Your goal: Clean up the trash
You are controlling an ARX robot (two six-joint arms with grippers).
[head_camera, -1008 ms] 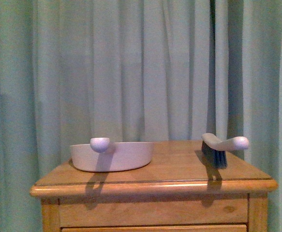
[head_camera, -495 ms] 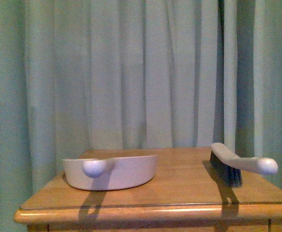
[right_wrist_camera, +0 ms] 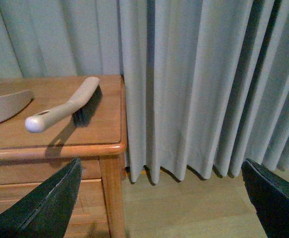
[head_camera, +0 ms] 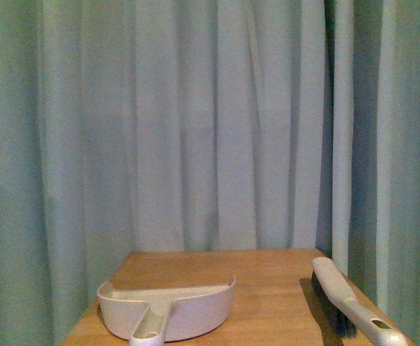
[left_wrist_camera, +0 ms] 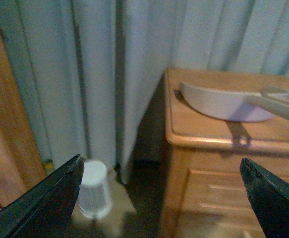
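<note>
The trash is out of view in every frame. A pale pinkish dustpan (head_camera: 168, 308) lies on the left of a wooden cabinet top (head_camera: 267, 288), handle toward me. A beige hand brush (head_camera: 346, 299) with dark bristles lies on the right. My left gripper (left_wrist_camera: 160, 162) hangs open off the cabinet's left side, level with its drawers, with the dustpan (left_wrist_camera: 223, 101) above it. My right gripper (right_wrist_camera: 161, 162) hangs open off the cabinet's right side, over bare wooden floor, and the brush (right_wrist_camera: 67, 106) sits on the cabinet top (right_wrist_camera: 50, 124) beside it. Neither holds anything.
Pale green curtains (head_camera: 210, 122) hang behind and beside the cabinet. A small white ribbed bin (left_wrist_camera: 93, 188) stands on the floor left of the cabinet, near a wooden panel (left_wrist_camera: 5, 124). Wooden floor (right_wrist_camera: 184, 208) lies open to the right.
The front view has come nearer and looks down more: the cabinet's front edge has left the frame, and dustpan and brush now sit low in it, seen from above.
</note>
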